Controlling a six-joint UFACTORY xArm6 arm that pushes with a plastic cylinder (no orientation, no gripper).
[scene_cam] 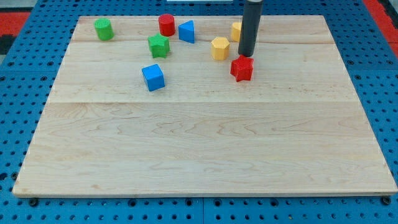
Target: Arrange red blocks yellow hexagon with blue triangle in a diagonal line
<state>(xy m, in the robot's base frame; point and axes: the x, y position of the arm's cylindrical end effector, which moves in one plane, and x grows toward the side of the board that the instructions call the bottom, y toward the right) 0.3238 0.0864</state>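
Observation:
A red cylinder [166,25] stands near the view's top, with the blue triangle [186,31] just to its right. The yellow hexagon [219,48] lies right of the triangle. A red star-shaped block [242,68] sits below and right of the hexagon. My tip [247,55] is at the end of the dark rod, just above the red star block's top edge and right of the yellow hexagon. A second yellow block [236,30] is partly hidden behind the rod.
A green cylinder [103,28] stands at the top left. A green star block [158,45] lies below the red cylinder. A blue cube [153,77] lies below it. The wooden board [199,155] rests on a blue pegboard.

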